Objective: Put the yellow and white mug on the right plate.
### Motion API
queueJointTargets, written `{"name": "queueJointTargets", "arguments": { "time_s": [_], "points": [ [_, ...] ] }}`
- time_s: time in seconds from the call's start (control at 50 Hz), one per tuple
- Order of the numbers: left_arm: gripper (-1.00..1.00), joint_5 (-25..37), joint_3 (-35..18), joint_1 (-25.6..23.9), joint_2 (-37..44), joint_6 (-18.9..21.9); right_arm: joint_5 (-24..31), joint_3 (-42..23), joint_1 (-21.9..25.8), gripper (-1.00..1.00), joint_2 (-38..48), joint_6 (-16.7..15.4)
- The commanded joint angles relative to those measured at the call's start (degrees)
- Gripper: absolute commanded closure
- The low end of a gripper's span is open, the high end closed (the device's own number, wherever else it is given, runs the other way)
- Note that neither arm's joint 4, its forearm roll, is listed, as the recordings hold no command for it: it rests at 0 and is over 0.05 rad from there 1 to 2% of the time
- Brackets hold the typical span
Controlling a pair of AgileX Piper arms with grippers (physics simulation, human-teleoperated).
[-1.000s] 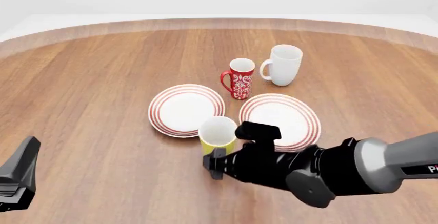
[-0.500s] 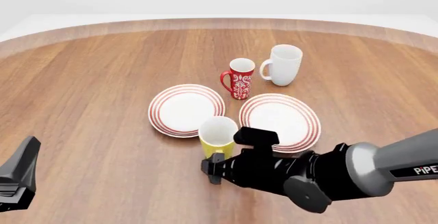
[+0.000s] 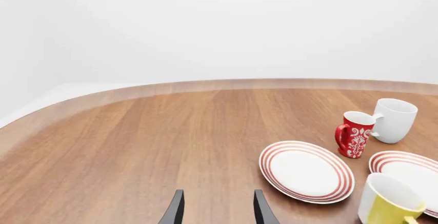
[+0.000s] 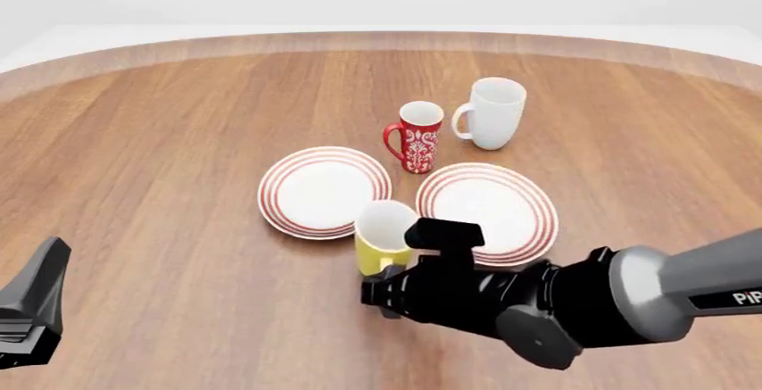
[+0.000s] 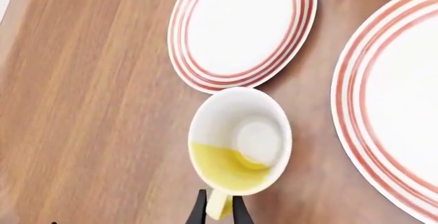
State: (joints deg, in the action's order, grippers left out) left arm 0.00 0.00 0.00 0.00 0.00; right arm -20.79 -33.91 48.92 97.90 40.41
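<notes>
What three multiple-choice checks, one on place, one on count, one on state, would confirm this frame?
1. Where is the yellow and white mug?
A. on the right plate
B. on the table in front of the gap between the plates
C. behind the red mug

2. How many mugs are in view?
A. two
B. three
C. four

3. What are the right gripper's jaws doing?
A. closed on the mug's handle
B. open above a plate
C. holding the white mug

Key: 1 B, it stands off the right plate; 2 B, yellow, red mug and white mug; 3 A, the right wrist view shows the handle between them.
</notes>
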Motion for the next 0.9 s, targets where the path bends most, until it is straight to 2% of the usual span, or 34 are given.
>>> {"name": "queueJointTargets", "arguments": {
  "time_s": [0.02, 0.58, 0.82, 0.9],
  "points": [
    [-1.0, 0.0, 0.0, 0.0, 0.0, 0.0, 2.3, 0.0, -0.6, 1.0, -2.5, -0.8],
    [-1.0, 0.0, 0.0, 0.0, 0.0, 0.0, 8.9, -0.9, -2.9, 1.0, -9.0, -4.8],
    [-1.0, 0.0, 0.0, 0.0, 0.0, 0.0, 17.0, -6.2, -2.8, 1.0, -10.8, -10.1],
    [-1.0, 0.0, 0.0, 0.0, 0.0, 0.0, 20.8, -8.8, -4.1, 1.0, -12.2, -13.2]
  ]
}}
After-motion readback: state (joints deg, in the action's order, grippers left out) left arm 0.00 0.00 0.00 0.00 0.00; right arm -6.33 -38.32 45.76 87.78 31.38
